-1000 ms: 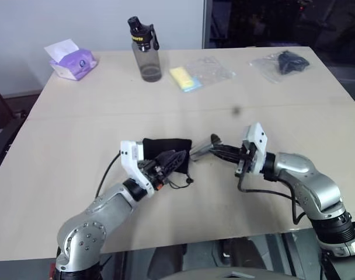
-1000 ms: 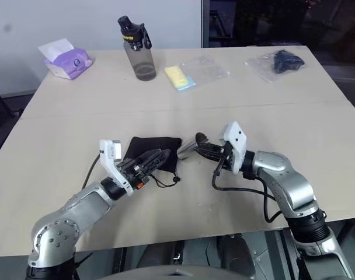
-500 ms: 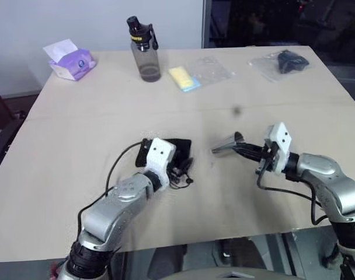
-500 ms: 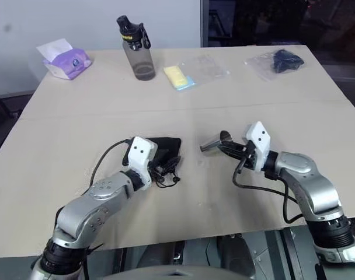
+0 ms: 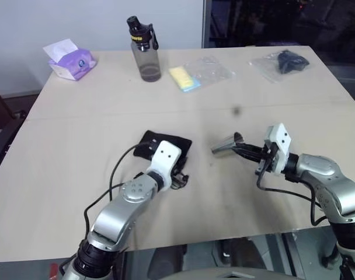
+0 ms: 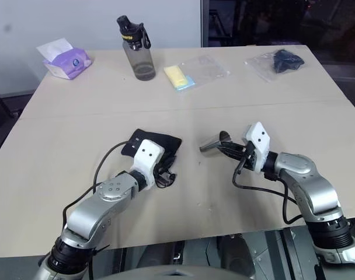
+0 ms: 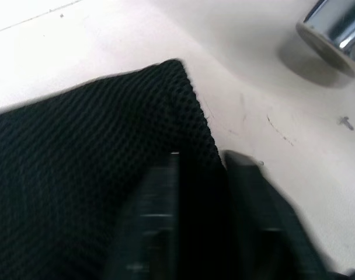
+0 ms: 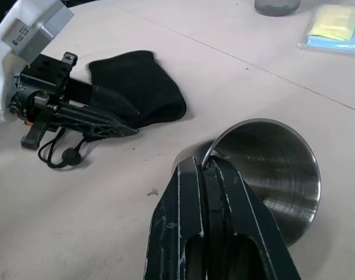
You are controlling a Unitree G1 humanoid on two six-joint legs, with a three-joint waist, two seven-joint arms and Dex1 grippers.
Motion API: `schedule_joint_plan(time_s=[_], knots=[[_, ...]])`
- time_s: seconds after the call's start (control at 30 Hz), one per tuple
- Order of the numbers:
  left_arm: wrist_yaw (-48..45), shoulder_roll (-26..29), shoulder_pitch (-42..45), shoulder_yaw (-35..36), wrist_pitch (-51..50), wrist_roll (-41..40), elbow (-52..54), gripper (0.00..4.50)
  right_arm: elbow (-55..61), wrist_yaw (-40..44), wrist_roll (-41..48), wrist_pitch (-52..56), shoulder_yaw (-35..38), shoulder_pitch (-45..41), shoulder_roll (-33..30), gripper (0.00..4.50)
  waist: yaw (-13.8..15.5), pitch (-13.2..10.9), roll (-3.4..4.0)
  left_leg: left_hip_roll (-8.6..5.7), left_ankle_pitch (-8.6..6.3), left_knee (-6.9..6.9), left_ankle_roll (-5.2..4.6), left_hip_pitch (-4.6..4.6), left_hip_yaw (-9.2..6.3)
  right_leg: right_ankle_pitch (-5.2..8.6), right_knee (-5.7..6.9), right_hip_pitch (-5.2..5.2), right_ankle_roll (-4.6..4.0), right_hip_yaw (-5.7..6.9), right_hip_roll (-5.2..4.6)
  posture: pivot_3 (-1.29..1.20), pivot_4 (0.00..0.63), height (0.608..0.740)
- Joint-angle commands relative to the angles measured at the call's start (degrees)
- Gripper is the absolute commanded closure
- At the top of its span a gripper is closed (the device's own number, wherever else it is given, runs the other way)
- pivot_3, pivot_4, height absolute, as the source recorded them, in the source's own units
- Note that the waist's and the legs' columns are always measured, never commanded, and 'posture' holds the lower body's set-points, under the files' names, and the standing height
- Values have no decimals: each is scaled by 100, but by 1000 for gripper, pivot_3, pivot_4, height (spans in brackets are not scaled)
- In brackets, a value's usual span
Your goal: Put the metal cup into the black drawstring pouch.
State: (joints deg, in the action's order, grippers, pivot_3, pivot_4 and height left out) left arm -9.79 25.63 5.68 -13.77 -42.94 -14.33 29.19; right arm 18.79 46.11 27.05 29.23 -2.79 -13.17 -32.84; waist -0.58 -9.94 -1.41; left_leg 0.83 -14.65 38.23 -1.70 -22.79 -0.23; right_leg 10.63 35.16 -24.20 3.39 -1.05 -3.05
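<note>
— Cup (image 5: 225,144)?
— Tipped sideways above the counter (image 5: 78,128), its rim pinched in the closed right gripper (image 5: 243,151).
— Pouch (image 5: 163,146)?
— Flat at the cup's nine o'clock; the left gripper (image 8: 116,129) is closing on its edge.

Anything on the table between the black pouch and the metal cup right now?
No, just bare tabletop between the black drawstring pouch and the metal cup, as the left eye view shows.

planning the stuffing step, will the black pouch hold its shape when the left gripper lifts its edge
Probably not: the black drawstring pouch is thin mesh fabric lying flat, so it should sag and fold. It looks light, so it may slide along the table if pushed. Its loose cords could snag.
</note>
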Motion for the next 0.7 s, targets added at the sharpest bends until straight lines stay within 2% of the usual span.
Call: schedule_joint_plan(time_s=[0.03, 0.17, 0.23, 0.37, 0.53, 0.7], knots=[[-5, -196, -98, 285, -79, -41, 82, 4490, 123, 58, 1, -144, 89, -69, -24, 4500, 0, 0, 0, 0, 0, 0, 0, 0, 0, 0, 0, 0, 0, 0, 0, 0, 150, 740], [-212, -366, -166, 702, -153, -356, 145, 4490, 161, 60, 41, -140, 79, -101, 11, 4500, -5, 0, 0, 0, 0, 0, 0, 1, -3, -1, 1, 0, 0, 0, 0, 0, 150, 740], [-329, -574, -149, 1054, -223, -771, 275, 4490, 254, 53, 162, -86, 108, -129, 64, 4500, -2, 0, 0, 1, 0, 0, 0, 2, -2, 0, 4, 0, 0, 2, 1, 0, 150, 740], [-478, -1193, -1, 2076, -602, -2253, 518, 4490, 552, -99, 498, 94, 119, -243, 331, 4500, -7, 0, 0, 5, 0, 4, 0, 1, -13, -1, 8, 0, -2, 3, 0, 0, 150, 740], [-355, -1323, 9, 2725, -1089, -3436, 522, 4490, 890, -548, 854, 320, 111, -422, 833, 4500, -6, 0, 0, 2, 0, 6, 0, 4, -19, -1, 19, 0, -1, 7, 3, 0, 150, 740], [-205, -1292, -34, 2941, -1285, -4144, 484, 4490, 1115, -986, 1093, 499, 131, -549, 1224, 4500, -2, 0, 0, 1, 0, 9, 0, 5, -20, -2, 25, 0, -2, 7, 3, 0, 150, 740]])
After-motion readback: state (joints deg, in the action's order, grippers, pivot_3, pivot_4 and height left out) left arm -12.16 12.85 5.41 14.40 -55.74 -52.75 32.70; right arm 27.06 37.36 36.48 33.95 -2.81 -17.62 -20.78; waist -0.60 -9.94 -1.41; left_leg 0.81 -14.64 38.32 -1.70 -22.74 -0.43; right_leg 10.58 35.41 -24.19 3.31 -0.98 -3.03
